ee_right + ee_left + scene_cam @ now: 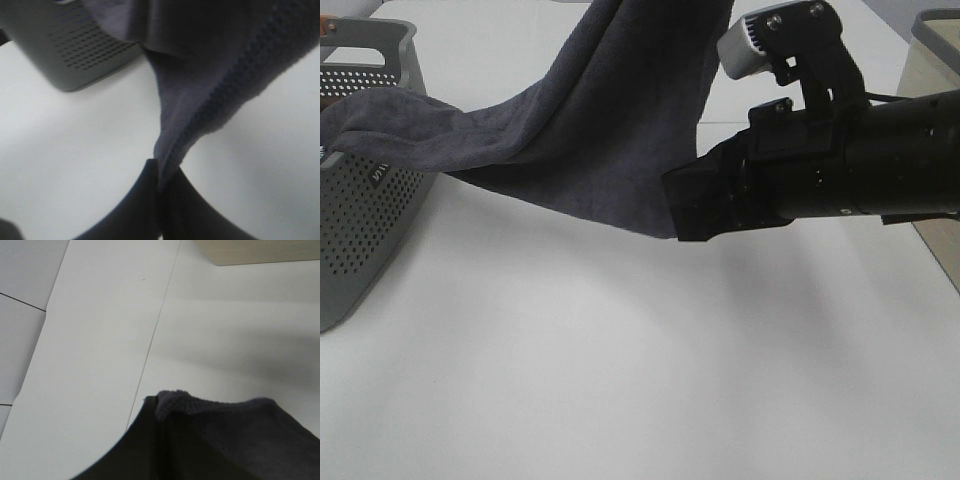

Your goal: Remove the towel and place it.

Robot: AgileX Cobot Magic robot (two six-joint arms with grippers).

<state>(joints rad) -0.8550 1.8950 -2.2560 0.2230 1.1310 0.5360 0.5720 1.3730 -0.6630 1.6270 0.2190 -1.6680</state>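
**Right gripper**: in the right wrist view the jaws are seen pressed together, with the stitched hem of the towel pinched between them. In the exterior high view this gripper is found at centre right of the frame, carried on the black right arm that enters from the right edge. There the fingertips are masked by the gripper's own dark housing and by the cloth, so the contact itself cannot be made out.

**Left gripper**: closed. In the left wrist view a folded corner of the towel is seen standing out from between the dark fingers. Only one finger is told apart with confidence; the other merges with the dark cloth. This gripper is not shown in the exterior high view.

**Towel:** in the exterior high view it is cut off by the top edge at upper centre. From there it hangs down to the right gripper at centre. Its other end is draped leftward over the rim of the basket at the left edge. Whether the lowest sag touches the bench cannot be told.

**Surroundings:**
- The basket is grey and perforated. It is cropped by the left edge, and its inside is hidden.
- A grey-rimmed container is noted at upper right, mostly cut off.
- The bench is white.
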